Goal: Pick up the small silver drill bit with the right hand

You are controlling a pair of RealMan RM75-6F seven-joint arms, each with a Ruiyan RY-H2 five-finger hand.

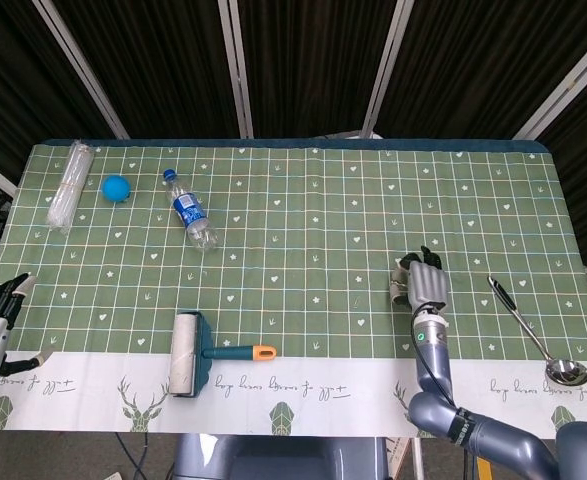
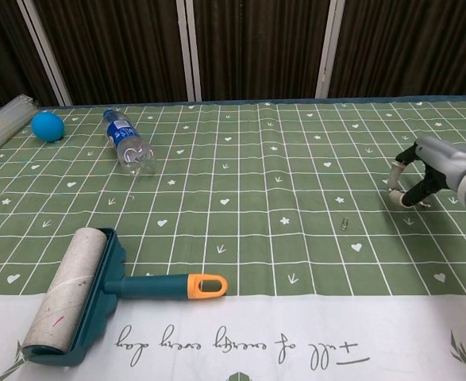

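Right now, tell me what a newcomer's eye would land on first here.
Probably the lint roller with its orange-tipped handle, lying near the table's front edge on the left. Next, the right hand, fingers curled down over the green checked cloth, with the small silver drill bit lying apart from it, toward the centre.

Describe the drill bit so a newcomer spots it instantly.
Start at the green checked tablecloth, near its white front band. Left of the right hand lies the drill bit: a tiny silver sliver, alone on the cloth, far smaller than the lint roller.
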